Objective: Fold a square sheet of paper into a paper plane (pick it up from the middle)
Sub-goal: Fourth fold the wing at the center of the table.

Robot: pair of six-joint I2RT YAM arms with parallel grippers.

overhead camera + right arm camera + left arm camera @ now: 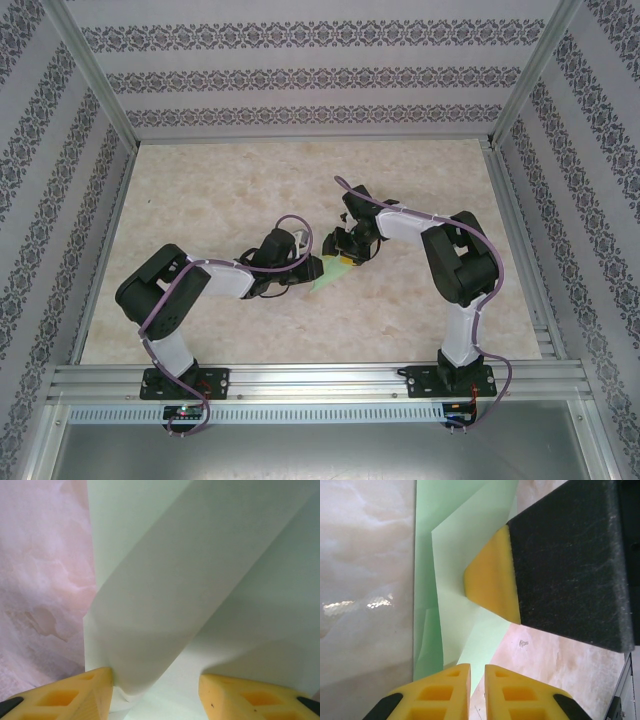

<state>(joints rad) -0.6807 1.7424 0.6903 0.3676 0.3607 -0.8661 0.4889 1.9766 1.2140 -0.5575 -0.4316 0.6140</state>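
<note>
Arms counted: two, bolted at the near edge of the counter [220,190]. The left arm leans back from its base, forearm running toward 3 o'clock, wrist low. The right arm rises toward 12 o'clock, forearm pointing toward 9 o'clock, wrist tipped down.

Left end effector [302,265]: fingers almost together with a narrow slit between them. Whether paper lies in the slit cannot be told.

Right end effector [155,676]: fingers spread wide, straddling a raised fold. One yellow pad [490,580] rests on the paper.

Sheets counted: one square sheet of paper [330,275], pale green, partly folded. It lies mid-counter, at 4 o'clock from the left end effector and 7 o'clock from the right.
</note>
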